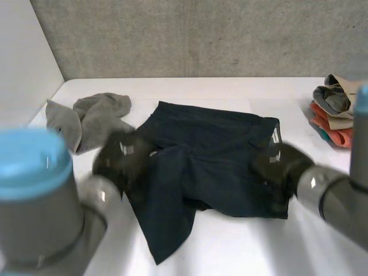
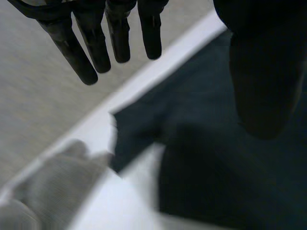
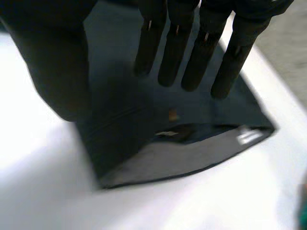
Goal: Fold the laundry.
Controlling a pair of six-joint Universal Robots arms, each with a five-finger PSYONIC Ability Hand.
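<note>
The table (image 1: 241, 253) is lit brightly and evenly. A soft shadow is cast beneath the edge of the shorts (image 1: 218, 161).

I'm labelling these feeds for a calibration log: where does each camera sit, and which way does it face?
Head view: between and behind the arms, looking down at the white table; shows both arms, left hand and right hand at the dark garment.
Left wrist view: on the left wrist, looking along the palm; own straight fingers, garment, grey cloth.
Right wrist view: on the right wrist, along the palm; own straight fingers, garment's waistband.
Shared: all see the garment.
</note>
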